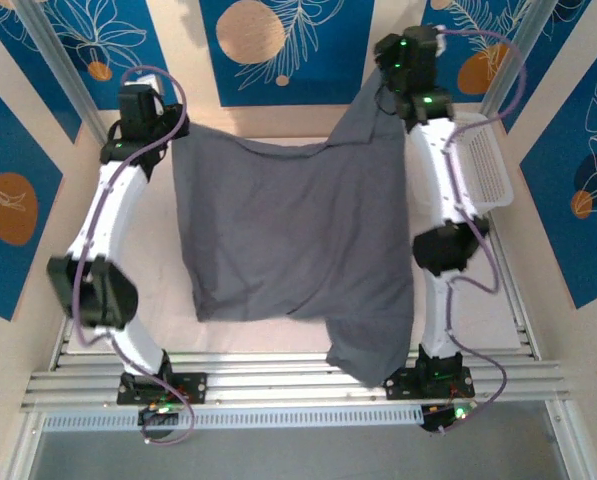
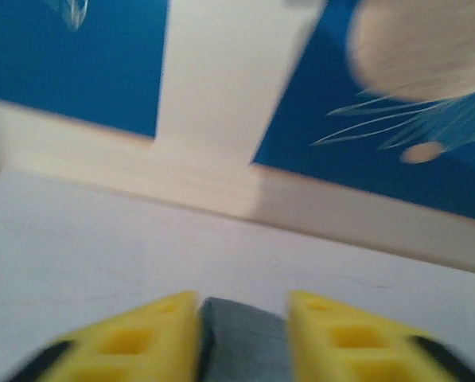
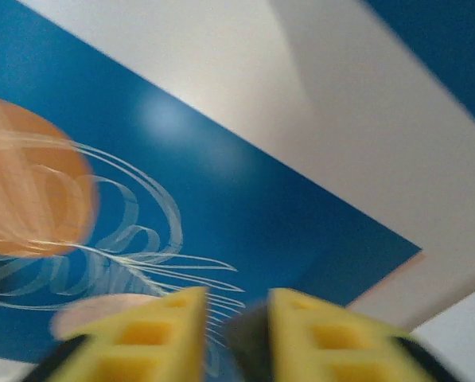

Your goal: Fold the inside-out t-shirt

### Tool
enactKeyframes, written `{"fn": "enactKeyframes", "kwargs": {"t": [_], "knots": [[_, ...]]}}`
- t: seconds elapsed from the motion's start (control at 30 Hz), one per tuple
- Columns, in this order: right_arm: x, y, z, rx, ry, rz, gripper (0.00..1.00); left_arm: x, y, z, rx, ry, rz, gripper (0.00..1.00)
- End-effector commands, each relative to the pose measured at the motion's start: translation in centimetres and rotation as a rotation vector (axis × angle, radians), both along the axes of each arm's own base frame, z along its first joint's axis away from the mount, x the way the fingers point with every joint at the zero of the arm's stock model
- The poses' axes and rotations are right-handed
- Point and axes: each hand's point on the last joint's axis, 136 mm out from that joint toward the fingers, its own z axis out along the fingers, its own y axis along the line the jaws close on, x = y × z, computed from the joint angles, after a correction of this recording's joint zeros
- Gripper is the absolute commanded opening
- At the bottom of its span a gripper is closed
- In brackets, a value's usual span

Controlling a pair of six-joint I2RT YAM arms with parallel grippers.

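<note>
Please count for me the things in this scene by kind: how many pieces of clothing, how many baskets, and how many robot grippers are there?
Dark grey t-shirt: 1
White basket: 1
Grippers with yellow fingers: 2 (left gripper, right gripper)
Total: 4

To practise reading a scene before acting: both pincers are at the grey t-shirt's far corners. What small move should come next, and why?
Probably keep hold of the t-shirt and lower it onto the table. The t-shirt hangs spread from both pincers, grey cloth sits between the parted fingers of the left pincer and right pincer, and its right far corner hangs raised.
</note>
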Motion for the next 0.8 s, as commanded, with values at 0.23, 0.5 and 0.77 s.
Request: {"fn": "enactKeyframes", "kwargs": {"t": [0.23,0.5,0.77], "knots": [[-1.8,0.9,-0.2,-0.09,0.03,0.225,0.99,1.8,-2.1,2.8,-0.207,-0.059,-0.207,0.73],[-16.6,3.2,-10.5,-0.19,0.418,0.409,0.99,-11.5,-9.2,-5.8,-0.283,0.214,-0.226,0.39],[-26.1,2.9,-28.2,-0.097,0.751,0.425,0.0,-18.3,-9.2,-19.9,-0.172,0.554,-0.058,0.0]]}}
